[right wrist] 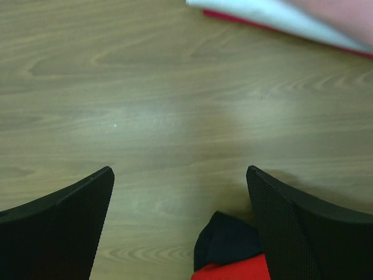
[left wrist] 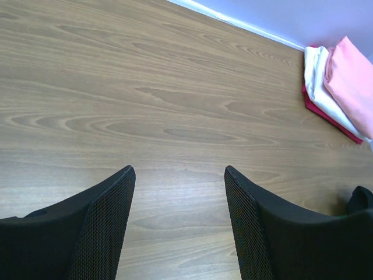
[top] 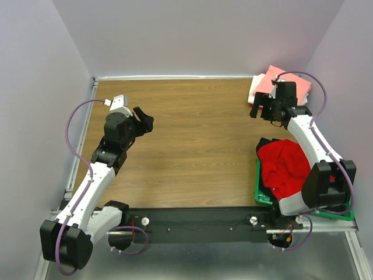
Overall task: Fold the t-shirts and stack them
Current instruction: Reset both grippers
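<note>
Lab: bare walls (top: 198, 35) enclosing test table (top: 192, 151)

**Three views, one shared far corner**

My overhead camera sits above and behind the arm bases (top: 116, 211). It looks down and forward over the whole table (top: 192, 146). My left wrist camera rides low and faces across the wood toward the far right corner, past its own fingers (left wrist: 99, 227). It catches the stack of t-shirts (left wrist: 344, 87) there. My right wrist camera hangs nearer the tabletop, looking steeply down. That stack clips its top edge and the red t-shirt (right wrist: 233, 273) its bottom edge. The overhead view takes in both.
</note>
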`<state>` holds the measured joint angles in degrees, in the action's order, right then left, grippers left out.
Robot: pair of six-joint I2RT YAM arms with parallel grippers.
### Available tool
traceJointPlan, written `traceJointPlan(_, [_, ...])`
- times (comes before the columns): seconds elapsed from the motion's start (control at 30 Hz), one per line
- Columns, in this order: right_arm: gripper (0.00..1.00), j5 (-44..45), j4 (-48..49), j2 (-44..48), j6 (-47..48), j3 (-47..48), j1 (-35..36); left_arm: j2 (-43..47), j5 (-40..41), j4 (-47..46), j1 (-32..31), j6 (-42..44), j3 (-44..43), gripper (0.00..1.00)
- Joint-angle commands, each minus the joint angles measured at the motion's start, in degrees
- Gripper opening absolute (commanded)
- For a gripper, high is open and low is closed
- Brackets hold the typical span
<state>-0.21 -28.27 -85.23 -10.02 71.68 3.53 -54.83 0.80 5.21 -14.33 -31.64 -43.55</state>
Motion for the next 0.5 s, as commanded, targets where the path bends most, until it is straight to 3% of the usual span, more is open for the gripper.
traceJointPlan(0.0, [1.00,-3.75,1.64,3.75,-3.95,-3.38,0.51,1.30,3.16,-1.43,0.09,0.96,0.83,0.71])
traceJointPlan(0.47, [1.00,-2.52,0.06,9.91,-7.56,-9.54,0.60,2.18,2.11,-3.80,0.09,4.13,0.66,0.70])
